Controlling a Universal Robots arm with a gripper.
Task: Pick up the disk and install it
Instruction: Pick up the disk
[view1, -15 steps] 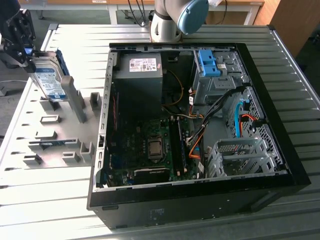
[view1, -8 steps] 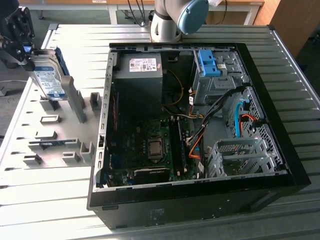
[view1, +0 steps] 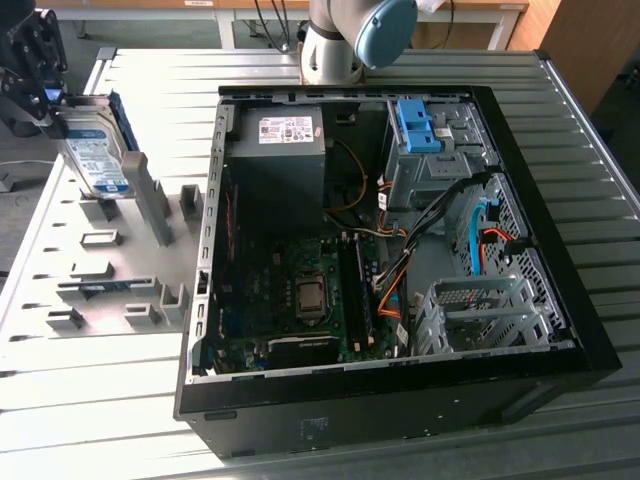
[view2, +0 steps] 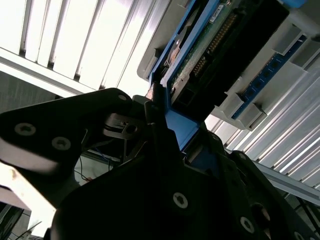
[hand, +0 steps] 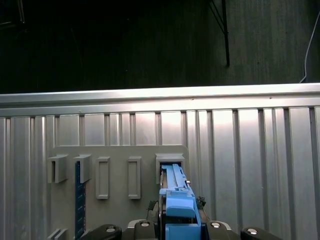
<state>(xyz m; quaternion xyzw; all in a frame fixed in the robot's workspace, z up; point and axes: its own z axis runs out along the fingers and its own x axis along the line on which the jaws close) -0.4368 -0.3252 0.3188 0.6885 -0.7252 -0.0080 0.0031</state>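
Grey rack (view1: 120, 272), disk (view1: 95, 160) in end effector (view1: 47, 103)

Your disk (view1: 97, 160) looks like bare silver metal with a smooth printed label and glossy blue plastic rails. The gripper (view1: 52, 105) is matt black, whether plastic or coated metal you cannot tell. The holder (view1: 120, 268) is dull grey plastic, faintly rough, and the table (view1: 600, 200) is ribbed metal with a bright sheen.
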